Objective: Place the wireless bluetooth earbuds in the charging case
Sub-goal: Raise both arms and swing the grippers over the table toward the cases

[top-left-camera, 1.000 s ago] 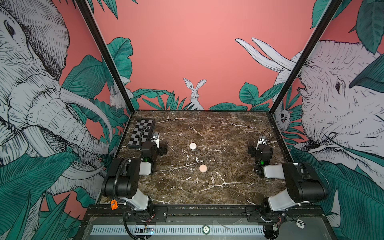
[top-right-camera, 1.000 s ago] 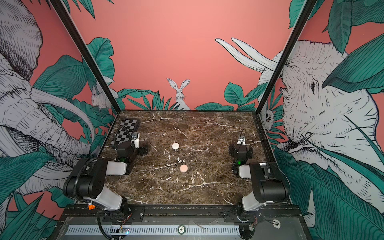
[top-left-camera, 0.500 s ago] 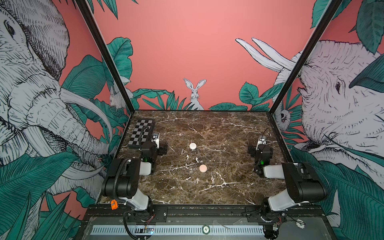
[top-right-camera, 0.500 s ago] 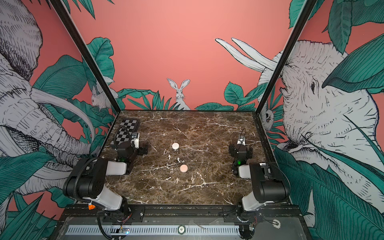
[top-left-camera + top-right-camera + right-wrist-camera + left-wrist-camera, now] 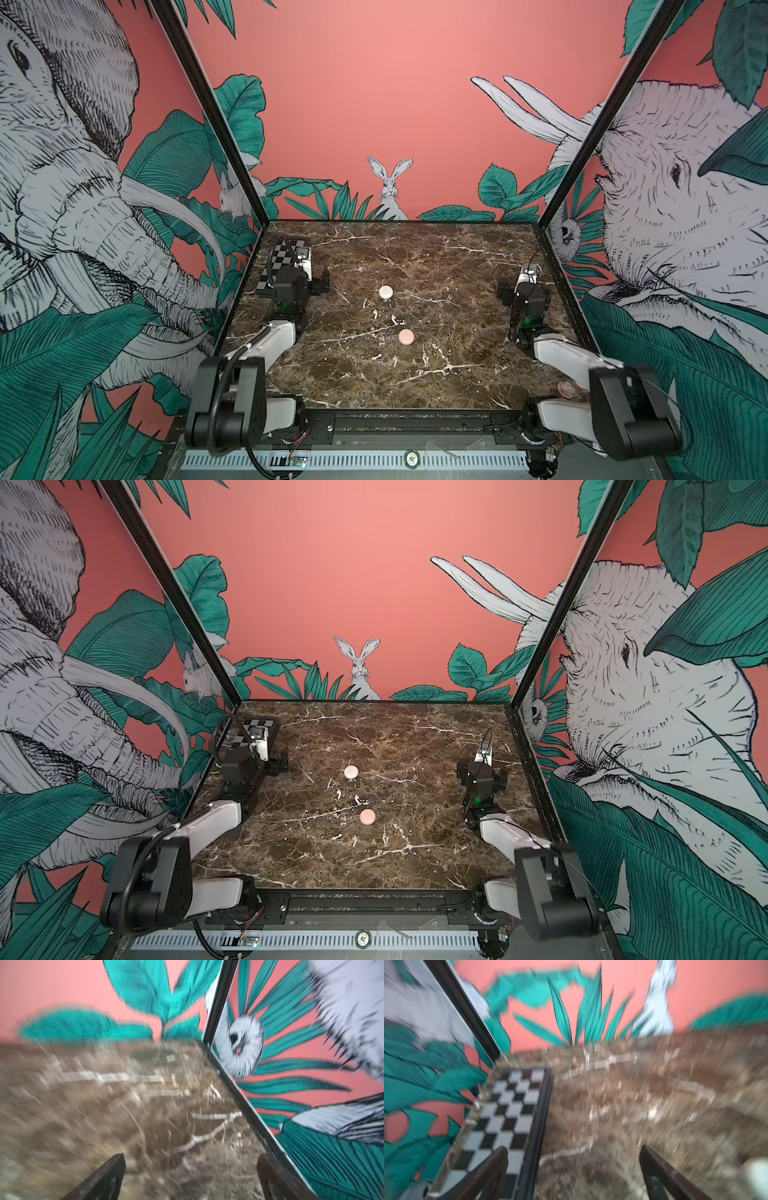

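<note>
Left fingers (image 5: pixel 494 1165) and right fingers (image 5: pixel 110 1172) both spread wide, empty. I'd steady the pink case (image 5: pixel 405 337) first, then pinch tiny earbuds (image 5: pixel 394 319) by their stems.

The brown marble surface (image 5: pixel 457 266) carries a round white case (image 5: pixel 385 292) near its middle, a round pink case (image 5: pixel 405 337) closer to the front, two tiny white earbuds (image 5: pixel 395 319) between them, and a checkerboard (image 5: pixel 286 247) flat in the far left corner.
</note>
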{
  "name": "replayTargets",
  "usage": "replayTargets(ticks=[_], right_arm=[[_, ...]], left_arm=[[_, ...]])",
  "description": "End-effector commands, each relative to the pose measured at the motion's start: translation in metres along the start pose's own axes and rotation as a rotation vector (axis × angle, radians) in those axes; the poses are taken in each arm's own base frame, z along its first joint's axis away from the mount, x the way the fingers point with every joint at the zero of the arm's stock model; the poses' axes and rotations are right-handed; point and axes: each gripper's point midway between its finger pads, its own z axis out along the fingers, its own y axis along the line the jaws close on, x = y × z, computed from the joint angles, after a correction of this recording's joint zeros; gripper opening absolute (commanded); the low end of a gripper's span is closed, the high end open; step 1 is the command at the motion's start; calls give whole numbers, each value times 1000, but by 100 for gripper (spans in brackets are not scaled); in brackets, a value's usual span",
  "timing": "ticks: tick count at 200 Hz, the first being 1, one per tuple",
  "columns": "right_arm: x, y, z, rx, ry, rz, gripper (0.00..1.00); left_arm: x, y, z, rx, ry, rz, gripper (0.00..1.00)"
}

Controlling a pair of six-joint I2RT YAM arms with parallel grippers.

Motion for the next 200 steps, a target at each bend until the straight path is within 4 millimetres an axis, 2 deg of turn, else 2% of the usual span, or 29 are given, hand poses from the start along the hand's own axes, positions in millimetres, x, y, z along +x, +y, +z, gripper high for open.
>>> replayTargets(ticks=[1, 13, 26, 41, 59, 87, 110, 131, 141, 174, 200], right_arm=[[-29, -32, -26, 111, 12, 315, 98], [-31, -45, -40, 144, 43, 460, 98], [-32, -55, -55, 150, 50, 595, 98], [-52, -36, -58, -11, -15, 594, 98], [-62, -18, -60, -102, 31, 583, 98], [-63, 11, -62, -213, 203, 538, 98], [-63, 29, -70, -289, 296, 486, 98], [-53, 49, -77, -357, 411, 399, 98], [-47, 58, -81, -376, 467, 349, 98], [-20, 71, -92, -372, 628, 163, 98], [1, 85, -105, -424, 715, 87, 98]], left_arm=[[-36, 17, -34, -86, -31, -274, 99], [-42, 30, -52, -151, -56, -454, 99], [-29, 39, -71, -218, -22, -617, 99], [-20, 45, -86, -248, -38, -747, 99], [-30, 26, -88, -123, -51, -702, 99], [-11, 12, -86, -92, 116, -712, 99], [-1, -16, -77, 31, 273, -671, 99], [21, -30, -71, 47, 380, -685, 99], [25, -45, -68, 113, 408, -679, 99], [43, -80, -70, 113, 561, -526, 99], [55, -98, -74, 111, 658, -491, 99]])
